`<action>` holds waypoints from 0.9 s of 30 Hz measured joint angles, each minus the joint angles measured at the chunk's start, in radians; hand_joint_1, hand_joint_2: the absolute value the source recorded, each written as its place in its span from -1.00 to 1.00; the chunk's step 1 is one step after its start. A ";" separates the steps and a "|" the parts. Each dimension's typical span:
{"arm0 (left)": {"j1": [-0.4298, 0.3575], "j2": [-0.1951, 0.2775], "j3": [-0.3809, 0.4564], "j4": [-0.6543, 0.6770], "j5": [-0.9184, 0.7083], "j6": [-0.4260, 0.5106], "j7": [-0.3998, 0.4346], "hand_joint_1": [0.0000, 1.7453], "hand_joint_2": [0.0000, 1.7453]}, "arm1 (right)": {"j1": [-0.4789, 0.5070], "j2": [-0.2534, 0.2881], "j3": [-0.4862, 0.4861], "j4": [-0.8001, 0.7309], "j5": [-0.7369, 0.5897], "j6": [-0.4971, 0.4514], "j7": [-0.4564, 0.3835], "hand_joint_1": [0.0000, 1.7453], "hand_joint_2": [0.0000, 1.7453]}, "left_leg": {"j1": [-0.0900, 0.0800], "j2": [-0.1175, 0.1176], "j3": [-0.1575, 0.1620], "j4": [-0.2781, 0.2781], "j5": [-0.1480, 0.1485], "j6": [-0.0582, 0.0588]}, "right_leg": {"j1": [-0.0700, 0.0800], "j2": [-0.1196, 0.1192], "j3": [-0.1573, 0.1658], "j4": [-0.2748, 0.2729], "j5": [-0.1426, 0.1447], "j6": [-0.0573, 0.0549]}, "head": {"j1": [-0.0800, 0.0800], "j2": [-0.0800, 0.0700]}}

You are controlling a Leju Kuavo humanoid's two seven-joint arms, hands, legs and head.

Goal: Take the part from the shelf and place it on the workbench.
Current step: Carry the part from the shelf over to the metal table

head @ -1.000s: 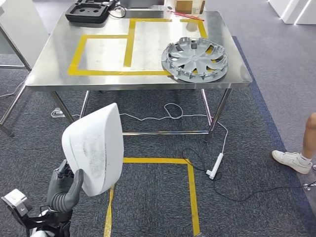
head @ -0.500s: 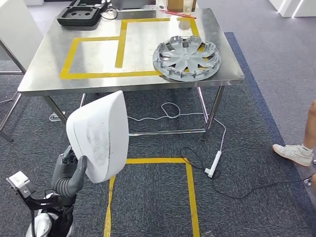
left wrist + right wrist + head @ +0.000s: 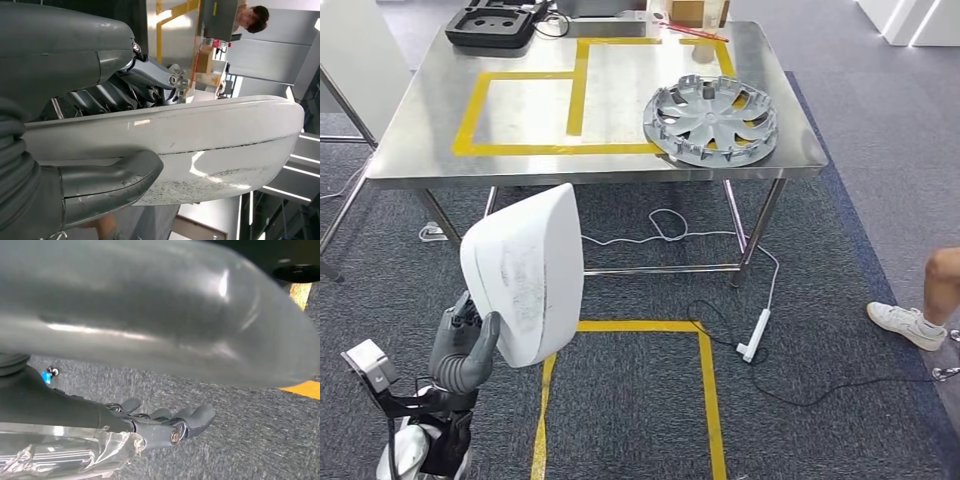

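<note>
- Since half a second ago the whole head view has slid right, a move of the camera; the white part (image 3: 525,272) sits much as before against the left hand (image 3: 462,352).
- The left hand, low at the left of the head view, grips the white part by its lower edge and holds it upright above the carpet, well short of the tabletop (image 3: 418,120).
- From the left wrist, the grey thumb (image 3: 113,182) presses one face of the part (image 3: 211,145) while darker fingers (image 3: 151,80) clamp the other; scuff marks speckle the shell near the thumb.
- The right hand (image 3: 170,425) hangs over grey carpet with its fingers stretched out and slightly apart, holding nothing.
- Yellow floor tape (image 3: 709,390) marks a corner on the carpet just beyond the part; a white power strip (image 3: 756,336) with its cables lies to the right.
- At the right edge, a person's leg and white shoe (image 3: 910,324) stand on the floor.
- Beyond, the steel tabletop carries yellow tape rectangles (image 3: 524,110), with a silver hubcap (image 3: 711,118) lying flat on the right one, near the front edge.
- At the far left corner sits a black tray (image 3: 495,24); a cardboard box (image 3: 696,11) stands at the far edge.
</note>
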 joint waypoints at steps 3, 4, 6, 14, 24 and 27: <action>0.010 0.001 0.001 -0.001 -0.003 0.005 0.000 1.00 1.00 | 0.000 0.000 0.001 0.000 0.020 0.010 0.005 -1.00 -1.00 | -0.001 -0.013 -0.001 0.000 -0.001 -0.016 | -0.002 0.034 0.074 -0.135 0.033 -0.006 | -0.001 0.000; 0.016 0.002 0.001 -0.003 -0.005 0.008 -0.001 1.00 1.00 | 0.000 0.000 0.002 0.000 0.026 0.012 0.007 -1.00 -1.00 | 0.000 -0.017 -0.002 -0.002 0.000 -0.023 | 0.000 0.033 0.078 -0.139 0.029 -0.010 | -0.002 0.000; 0.034 0.004 0.002 -0.010 -0.008 0.013 -0.003 1.00 1.00 | 0.001 0.000 0.006 0.000 0.037 0.014 0.009 -1.00 -1.00 | 0.003 -0.023 -0.002 -0.004 0.000 -0.036 | 0.001 0.020 0.081 -0.143 0.031 -0.023 | -0.002 0.000; 0.072 0.017 0.002 -0.031 -0.015 0.030 -0.007 1.00 1.00 | -0.004 -0.004 0.015 0.000 0.057 0.019 0.011 -1.00 -1.00 | 0.001 0.005 -0.133 0.234 -0.072 -0.050 | 0.003 -0.027 0.092 -0.153 0.025 -0.047 | -0.014 0.000; 0.169 0.020 0.015 -0.119 -0.060 0.103 -0.035 1.00 1.00 | -0.007 -0.009 0.070 0.000 0.148 0.019 0.012 -1.00 -1.00 | 0.001 0.010 0.011 -0.017 0.001 0.000 | 0.005 -0.026 0.052 -0.038 -0.034 0.003 | -0.012 0.000; 0.207 0.019 0.022 -0.152 -0.074 0.118 -0.037 1.00 1.00 | -0.003 -0.009 0.103 0.000 0.176 0.013 0.008 -1.00 -1.00 | -0.001 0.008 0.021 -0.016 -0.009 0.004 | 0.005 -0.025 -0.044 0.131 -0.098 0.007 | -0.008 0.000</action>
